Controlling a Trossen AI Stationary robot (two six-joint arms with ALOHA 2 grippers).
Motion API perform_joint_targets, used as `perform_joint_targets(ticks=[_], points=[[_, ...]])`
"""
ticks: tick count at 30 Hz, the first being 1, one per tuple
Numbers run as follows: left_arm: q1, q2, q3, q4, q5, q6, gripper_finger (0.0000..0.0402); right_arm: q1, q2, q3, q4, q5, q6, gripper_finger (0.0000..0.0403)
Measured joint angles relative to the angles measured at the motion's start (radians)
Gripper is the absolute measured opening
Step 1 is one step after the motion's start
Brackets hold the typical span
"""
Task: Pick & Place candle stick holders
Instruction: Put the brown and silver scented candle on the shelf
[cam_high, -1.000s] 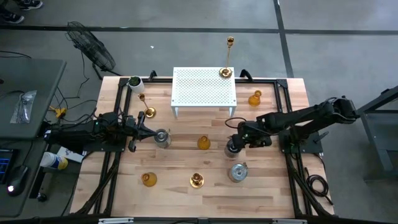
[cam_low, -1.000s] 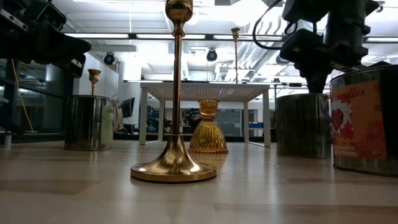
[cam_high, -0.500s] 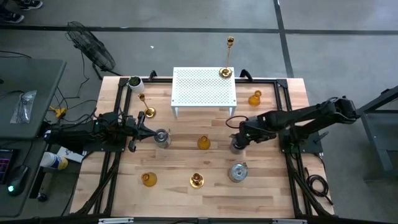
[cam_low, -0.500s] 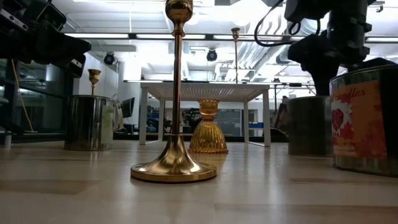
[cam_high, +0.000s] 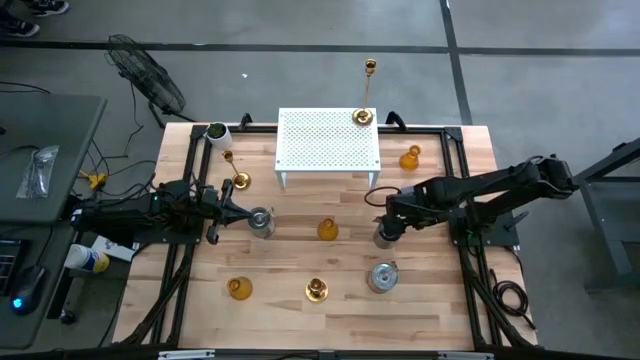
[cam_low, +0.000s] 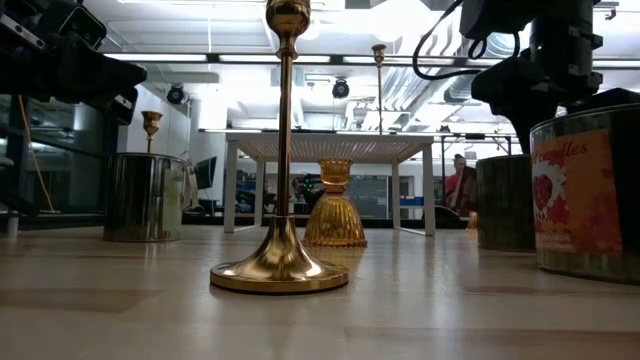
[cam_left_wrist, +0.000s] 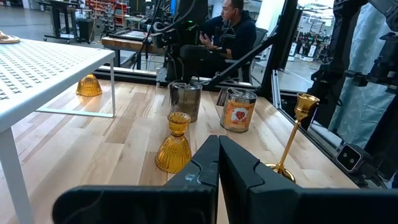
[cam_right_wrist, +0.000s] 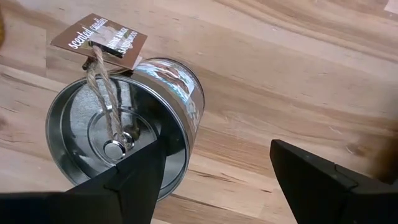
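Nine candle holders on a wooden table (cam_high: 420, 305). Silver cups, three: one (cam_high: 384, 234) right of centre, directly under the right gripper (cam_high: 388, 226), whose fingers stand spread with one finger (cam_right_wrist: 134, 180) at the cup's rim, seemingly inside it, and the other outside and clear of the wall, so nothing is pinched; its paper tag (cam_right_wrist: 99, 42) hangs on twine over the edge. A second cup (cam_high: 383, 276) stands nearer, toward the front edge, and a third (cam_high: 260, 221) left of centre, just beside the left gripper (cam_high: 232, 206). Amber glass holders, three: one (cam_high: 328, 229) at the middle of the table between the two arms, one (cam_high: 239, 288) at near left, one (cam_high: 410, 158) at far right beside the rack. Brass sticks, three: one (cam_high: 316, 290) at near centre, upright, close before the low camera; one (cam_high: 235, 176) at left near the left gripper; one (cam_high: 364, 112) standing on the far right corner of the white perforated rack (cam_high: 328, 140). The rack sits at the far middle of the table. Left gripper: fingers pressed together, holding nothing, held well above the table at the left side, pointing toward the centre. A white cup (cam_high: 216, 131) with dark contents sits at the far left corner. Beyond the table, a seated person (cam_left_wrist: 230, 31) in dark clothing.
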Motion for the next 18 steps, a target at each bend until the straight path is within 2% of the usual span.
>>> perform_joint_targets(ticks=[6, 18], points=[[0.0, 0.0, 0.0, 0.0, 0.0, 0.0, 0.0, 0.001, 0.0, 0.001, -0.004, 0.006, 0.0, 0.0274], [0.0, 0.0, 0.0, 0.0, 0.0, 0.0, 0.0, 0.001, 0.0, 0.001, -0.01, 0.008, -0.013, 0.0179]])
